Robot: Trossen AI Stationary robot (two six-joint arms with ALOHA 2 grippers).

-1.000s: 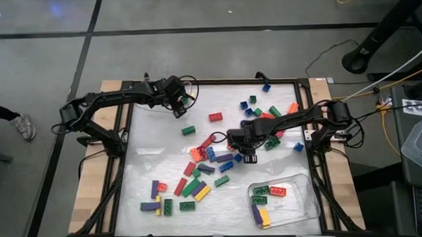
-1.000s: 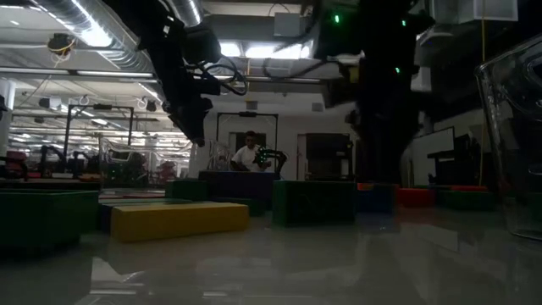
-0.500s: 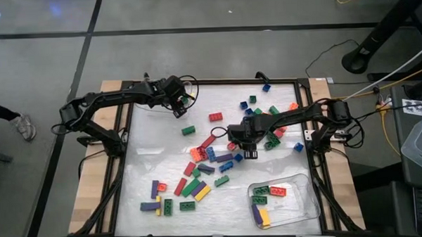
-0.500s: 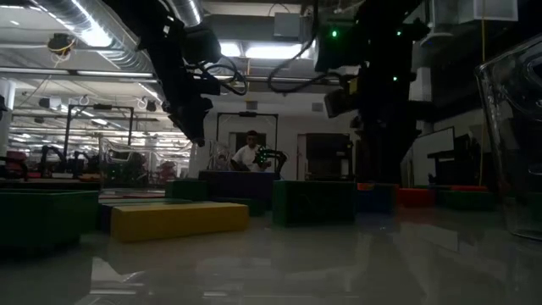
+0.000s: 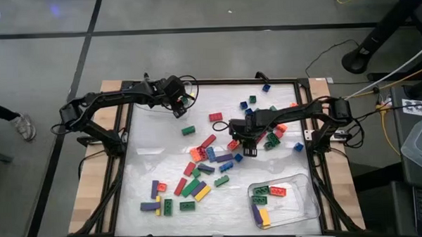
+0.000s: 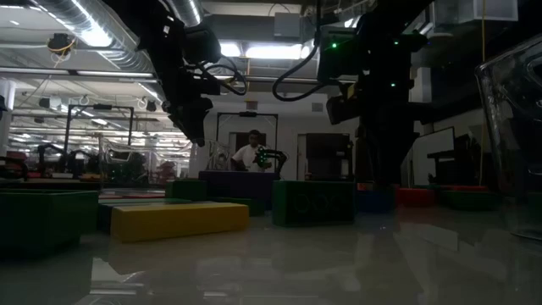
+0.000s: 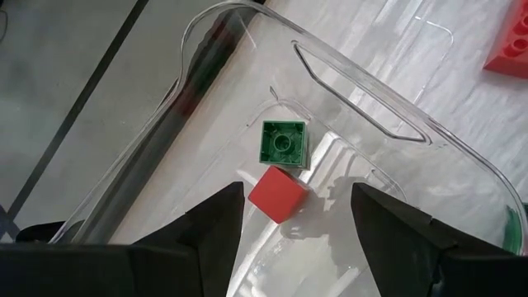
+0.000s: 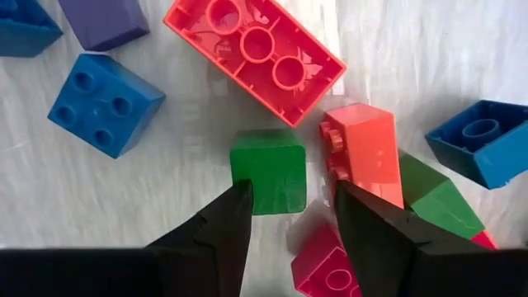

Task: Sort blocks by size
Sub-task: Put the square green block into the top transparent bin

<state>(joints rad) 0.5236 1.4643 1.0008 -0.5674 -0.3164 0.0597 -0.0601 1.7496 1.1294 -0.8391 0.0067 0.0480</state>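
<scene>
- Clear plastic far tray (image 7: 363, 124) is sitting under the left gripper (image 5: 177, 104), at the table's far-left corner.
- That tray is holding two short blocks: a green cube (image 7: 284, 143) studs-down and a red cube (image 7: 278, 194), lying just beside each other.
- Left fingers (image 7: 223, 214) are standing wide apart with nothing between them. The gripper is hanging above the tray, holding nothing.
- Right gripper (image 5: 249, 151) is reaching in over the middle of the white table (image 5: 162, 134), at the edge of the main block pile.
- Right fingers (image 8: 219, 227) are standing apart and straddling a small green block (image 8: 268, 169). I can't tell whether either finger is touching it, and no clamp is showing.
- Crowding that green block:
  - a long red brick (image 8: 256, 49) lying studs-down just beyond it
  - an orange block (image 8: 363, 153) lying on its side just beside it
  - a blue square block (image 8: 106, 103) near it, on the side away from the orange one
  - an upturned blue block (image 8: 483, 140) lying past the orange one
- Most blocks (image 5: 205, 161) are lying loose and mixed across the table middle, with a second scatter toward the far-right corner.
- Near tray (image 5: 309, 206) is sitting at the near-right of the table. It is holding two green bricks, a red one and a purple-and-yellow pair.
- From table height, a long yellow brick (image 6: 178, 219) and a dark green brick (image 6: 312, 202) are lying nearest the camera.
- A person (image 6: 250, 152) is sitting far back in the room, well clear of both arms.
</scene>
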